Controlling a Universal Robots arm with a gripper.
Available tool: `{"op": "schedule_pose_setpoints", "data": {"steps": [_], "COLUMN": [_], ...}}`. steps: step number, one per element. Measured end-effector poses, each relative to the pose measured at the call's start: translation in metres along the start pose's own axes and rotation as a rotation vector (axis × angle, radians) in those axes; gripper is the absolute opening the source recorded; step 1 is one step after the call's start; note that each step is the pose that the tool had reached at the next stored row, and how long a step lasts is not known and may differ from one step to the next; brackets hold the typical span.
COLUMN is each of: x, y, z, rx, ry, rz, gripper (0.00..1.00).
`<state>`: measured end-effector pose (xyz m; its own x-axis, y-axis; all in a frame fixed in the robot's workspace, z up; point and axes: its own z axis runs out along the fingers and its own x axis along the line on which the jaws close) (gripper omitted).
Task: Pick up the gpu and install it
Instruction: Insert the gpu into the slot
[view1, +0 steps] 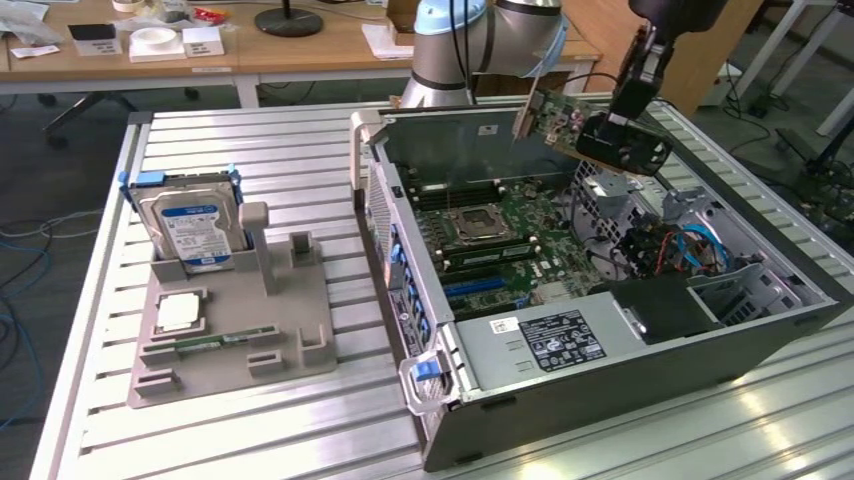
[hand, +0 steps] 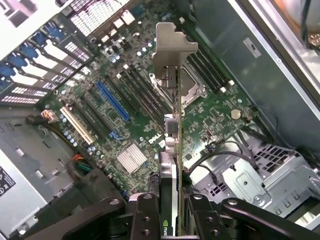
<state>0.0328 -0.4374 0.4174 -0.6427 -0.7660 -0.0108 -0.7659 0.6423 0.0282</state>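
The gpu (view1: 567, 122) is a green card with a black cooler and a silver end bracket. It hangs tilted in the air over the far side of the open computer case (view1: 441, 400), above the motherboard (view1: 487, 235). My gripper (view1: 610, 128) is shut on the gpu at its cooler end. In the wrist view I see the gpu (hand: 173, 135) edge-on between my black fingers (hand: 145, 212), with its bracket pointing away from me over the motherboard (hand: 135, 125). A blue expansion slot (hand: 112, 100) lies off to one side of the card's edge. The card touches nothing in the case.
A grey holder tray (view1: 300, 350) on the exterior view's left carries a silver hard drive (view1: 191, 230), a processor (view1: 178, 312) and a memory stick (view1: 211, 341). Inside the case are a power supply (view1: 561, 340), cables (view1: 681, 245) and a drive cage (hand: 250, 185).
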Motion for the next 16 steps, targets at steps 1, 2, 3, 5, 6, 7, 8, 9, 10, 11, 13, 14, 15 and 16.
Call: {"op": "schedule_pose_setpoints", "data": {"steps": [1,2,3,5,6,7,8,9,10,11,13,14,15,16], "x": [0.0,0.0,0.0,0.0,0.0,0.0,0.0,0.0,0.0,0.0,0.0,0.0,0.0,0.0], "y": [0.0,0.0,0.0,0.0,0.0,0.0,0.0,0.0,0.0,0.0,0.0,0.0,0.0,0.0], "z": [0.0,0.0001,0.0001,0.0001,0.0001,0.0002,0.0002,0.0002,0.0002,0.0002,0.0002,0.0002,0.0002,0.0002], "rx": [0.0,-0.0001,-0.0001,-0.0002,-0.0003,-0.0004,-0.0004,-0.0005,-0.0004,-0.0004,-0.0004,-0.0005,-0.0005,-0.0005], "ry": [0.0004,0.0007,0.0011,0.0018,0.0022,0.0024,0.0027,0.003,0.0034,0.0036,0.0043,0.0043,0.0044,0.0044], "rz": [-0.01,-0.02,-0.03,-0.051,-0.061,-0.07,-0.078,-0.087,-0.095,-0.102,-0.117,-0.121,-0.121,-0.121], "gripper": [0.27,0.27,0.27,0.27,0.27,0.27,0.27,0.27,0.27,0.27,0.27,0.27,0.27,0.27]}}
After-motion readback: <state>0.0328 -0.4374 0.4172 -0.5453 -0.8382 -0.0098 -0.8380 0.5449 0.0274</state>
